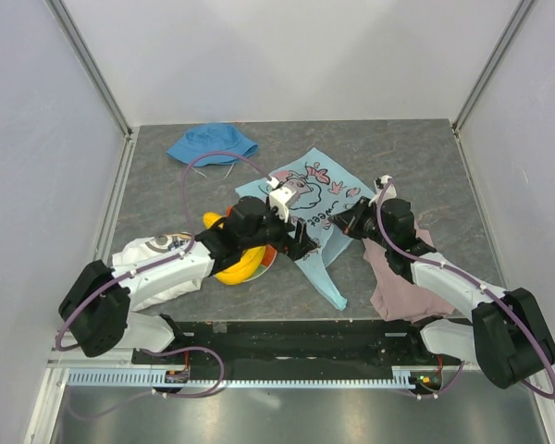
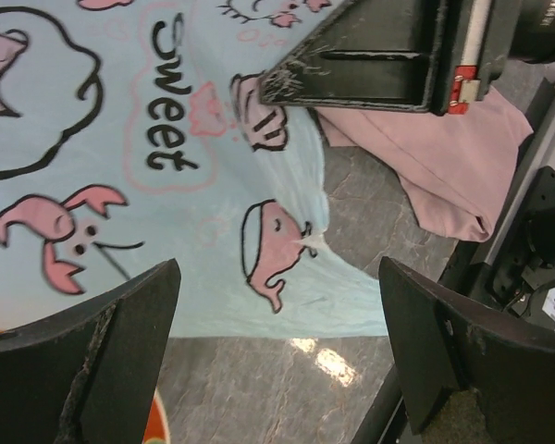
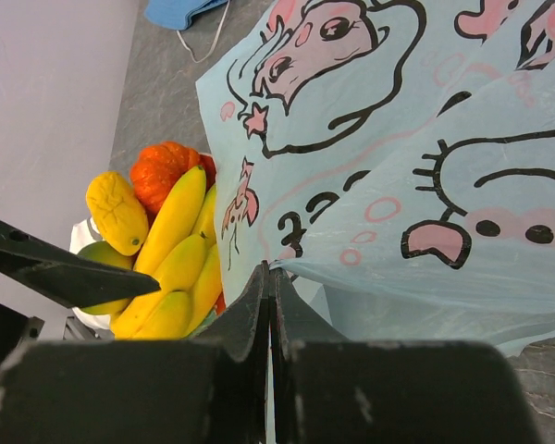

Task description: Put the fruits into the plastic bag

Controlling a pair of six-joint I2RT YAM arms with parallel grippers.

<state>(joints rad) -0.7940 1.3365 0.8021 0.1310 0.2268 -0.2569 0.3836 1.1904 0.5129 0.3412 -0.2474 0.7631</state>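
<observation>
Right wrist view: my right claw [image 3: 270, 277] is pressed closed on a fold at the edge of the plastic bag [image 3: 425, 139], which spreads away over the table [image 3: 157, 83]. Just left of the bag lie the bananas [image 3: 176, 250], with a green fruit [image 3: 106, 252] beside them and an orange-red fruit [image 3: 162, 171] behind. Farther off lies a blue hat [image 3: 176, 11]. My left claw [image 2: 277, 277] gapes wide and holds nothing, hovering over the bag's near edge, with a pink cloth [image 2: 444, 157] beyond.

Blue hat [image 1: 213, 143], pink cloth [image 1: 400, 291]
</observation>
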